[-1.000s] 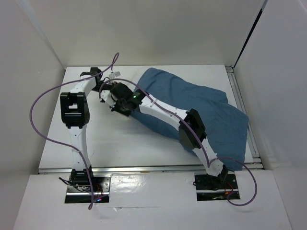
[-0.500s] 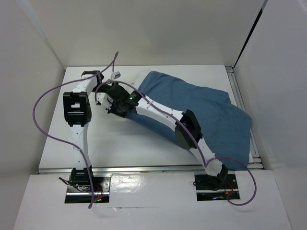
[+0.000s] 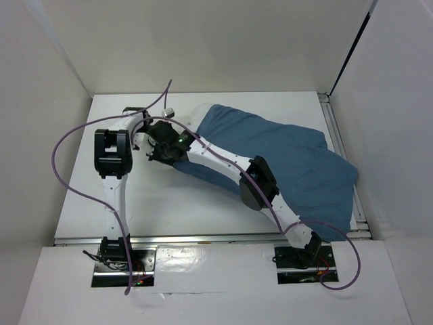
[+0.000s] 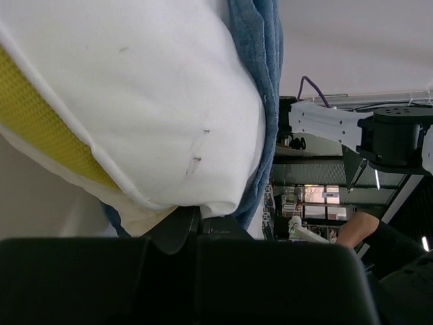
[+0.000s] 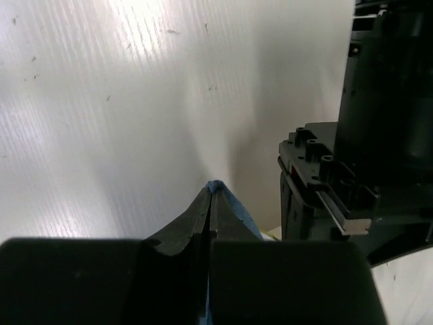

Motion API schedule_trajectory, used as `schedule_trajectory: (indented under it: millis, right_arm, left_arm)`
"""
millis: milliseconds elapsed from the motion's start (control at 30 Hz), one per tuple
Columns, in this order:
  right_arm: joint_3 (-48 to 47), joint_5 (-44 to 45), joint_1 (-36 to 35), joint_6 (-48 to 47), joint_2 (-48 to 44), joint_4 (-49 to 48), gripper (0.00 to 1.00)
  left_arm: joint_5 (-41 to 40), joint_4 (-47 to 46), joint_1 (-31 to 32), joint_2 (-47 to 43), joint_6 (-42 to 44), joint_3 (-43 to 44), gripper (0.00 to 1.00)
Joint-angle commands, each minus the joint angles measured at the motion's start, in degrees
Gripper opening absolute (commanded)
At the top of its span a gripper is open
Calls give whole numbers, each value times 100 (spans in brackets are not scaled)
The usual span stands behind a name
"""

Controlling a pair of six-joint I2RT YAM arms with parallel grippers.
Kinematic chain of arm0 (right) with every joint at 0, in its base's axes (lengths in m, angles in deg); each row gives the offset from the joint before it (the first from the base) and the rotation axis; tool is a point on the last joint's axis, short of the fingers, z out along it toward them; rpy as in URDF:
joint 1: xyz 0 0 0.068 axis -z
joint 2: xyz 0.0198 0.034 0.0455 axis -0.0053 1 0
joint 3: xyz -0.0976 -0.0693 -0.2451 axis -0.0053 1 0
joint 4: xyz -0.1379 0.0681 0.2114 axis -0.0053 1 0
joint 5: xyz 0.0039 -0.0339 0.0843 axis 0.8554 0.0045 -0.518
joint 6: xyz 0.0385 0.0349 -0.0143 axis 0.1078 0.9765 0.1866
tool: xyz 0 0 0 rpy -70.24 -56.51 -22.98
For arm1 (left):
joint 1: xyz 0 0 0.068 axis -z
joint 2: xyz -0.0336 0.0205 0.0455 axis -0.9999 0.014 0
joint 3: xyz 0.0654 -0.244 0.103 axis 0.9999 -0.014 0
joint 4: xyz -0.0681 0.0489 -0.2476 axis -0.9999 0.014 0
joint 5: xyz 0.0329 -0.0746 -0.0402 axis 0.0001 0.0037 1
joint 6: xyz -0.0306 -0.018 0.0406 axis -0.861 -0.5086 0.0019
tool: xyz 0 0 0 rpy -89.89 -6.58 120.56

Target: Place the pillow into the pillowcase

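Observation:
The dusty-blue pillowcase (image 3: 291, 159) lies wrinkled across the right half of the table, with most of the pillow inside it. A white corner of the pillow (image 3: 197, 112) pokes out at its left end. In the left wrist view the pillow (image 4: 135, 88) is white with a yellow band, and the pillowcase's edge (image 4: 260, 40) wraps round it. My left gripper (image 4: 197, 218) is shut on the pillow's corner. My right gripper (image 5: 212, 196) is shut on a fold of the pillowcase's blue hem (image 5: 215, 185), just left of the left gripper's body (image 5: 352, 169).
Both arms meet at the pillowcase's left end, the right arm (image 3: 223, 159) stretched diagonally over the cloth. Purple cables (image 3: 67, 139) loop beside the left arm. White walls enclose the table (image 3: 162, 203) on three sides, and a metal rail (image 3: 336, 135) runs down its right edge.
My right gripper has shut on the pillowcase's hem and shifted a little left. The left arm's elbow has moved right. A white pillow corner now shows at the case's left end.

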Motion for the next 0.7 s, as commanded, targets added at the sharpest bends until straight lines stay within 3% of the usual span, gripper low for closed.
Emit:
schedule_trajectory:
  millis: [0, 367, 400, 500, 600, 633, 667]
  right_arm:
    - [-405, -432, -53, 98, -151, -1256, 0]
    - [-36, -714, -114, 528, -942, -1985, 0]
    - [51, -714, -114, 528, -995, -1986, 0]
    - [193, -662, -114, 651, -1215, -2039, 0]
    - [430, -609, -114, 730, -1434, -1977, 0]
    - [509, -609, -114, 800, -1513, -1925, 0]
    - [666, -609, -114, 853, -1679, -1924, 0]
  left_arm:
    - [1196, 501, 512, 103, -96, 253, 0]
    - [1310, 501, 1023, 341, -18, 368, 0]
    - [1310, 501, 1023, 341, 34, 368, 4]
    - [1197, 283, 971, 227, -96, 447, 35]
    - [950, -33, 891, -1, -246, 447, 50]
    - [880, -165, 813, -80, -429, 447, 62]
    - [810, -410, 681, -177, -640, 273, 67]
